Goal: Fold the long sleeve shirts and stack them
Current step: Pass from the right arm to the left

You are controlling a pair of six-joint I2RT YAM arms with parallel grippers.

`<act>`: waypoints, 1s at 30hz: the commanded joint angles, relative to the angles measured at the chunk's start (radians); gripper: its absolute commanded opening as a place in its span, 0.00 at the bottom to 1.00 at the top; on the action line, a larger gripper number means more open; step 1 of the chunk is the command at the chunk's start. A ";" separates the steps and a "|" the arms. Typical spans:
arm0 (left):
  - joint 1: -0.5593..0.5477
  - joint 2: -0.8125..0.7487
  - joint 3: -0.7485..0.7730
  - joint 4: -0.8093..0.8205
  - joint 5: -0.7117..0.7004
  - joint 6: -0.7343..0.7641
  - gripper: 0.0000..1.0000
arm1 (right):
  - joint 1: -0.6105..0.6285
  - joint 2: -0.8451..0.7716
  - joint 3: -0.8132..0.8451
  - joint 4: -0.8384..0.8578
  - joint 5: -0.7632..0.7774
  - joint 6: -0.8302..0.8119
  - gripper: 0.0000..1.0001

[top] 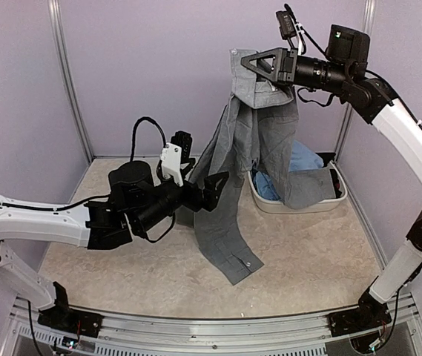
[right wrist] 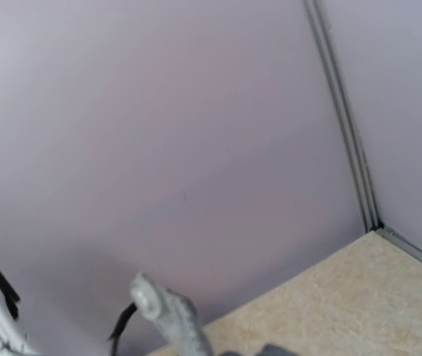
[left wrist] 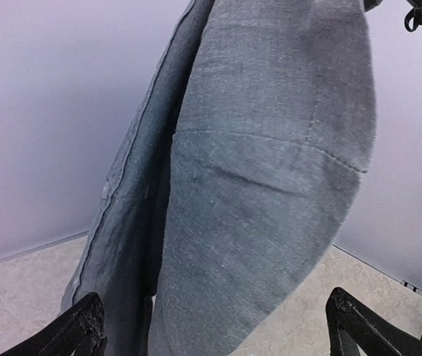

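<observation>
Grey shirt [top: 262, 126] hangs vertically, collar up, pinched in right claw [top: 249, 65]; left claw [top: 214, 191] spread wide, empty.

The top view is taken from above and behind, looking down and forward. The arm bases [top: 66, 319] are cut by the bottom edge, the table [top: 314, 259] is spread across the middle, and the walls [top: 136, 67] fill the upper half. The left wrist view is set very near the shirt [left wrist: 270, 185] and is tilted upward along the left gripper [left wrist: 214, 298]. Its fingers [left wrist: 84, 326] are seen in the lower corners, and the centre is filled with cloth. The right wrist view is turned toward a wall from farther off, with a post [right wrist: 344, 126] at upper right and table at lower right. The shirt, walls and table are shared by all three views.
</observation>
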 commanded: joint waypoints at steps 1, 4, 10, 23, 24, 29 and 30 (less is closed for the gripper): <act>-0.057 0.031 0.019 0.180 -0.180 0.149 0.99 | 0.007 -0.057 -0.085 0.160 0.084 0.072 0.00; -0.056 0.114 0.045 0.246 -0.236 0.229 0.99 | 0.008 -0.058 -0.091 0.168 0.070 0.087 0.00; 0.004 0.256 0.128 0.278 -0.171 0.279 0.83 | 0.007 -0.084 -0.106 0.163 0.093 0.083 0.00; 0.211 -0.014 0.186 -0.133 0.140 0.150 0.00 | -0.028 -0.201 -0.139 0.031 0.496 -0.091 0.00; 0.211 -0.071 0.216 -0.209 0.130 0.158 0.00 | -0.029 -0.203 -0.145 0.017 0.546 -0.117 0.01; 0.227 -0.264 0.438 -0.528 0.152 0.189 0.00 | -0.035 -0.201 -0.220 -0.002 0.553 -0.179 0.11; 0.226 -0.272 0.496 -0.594 0.164 0.195 0.00 | -0.035 -0.199 -0.235 -0.007 0.500 -0.187 0.16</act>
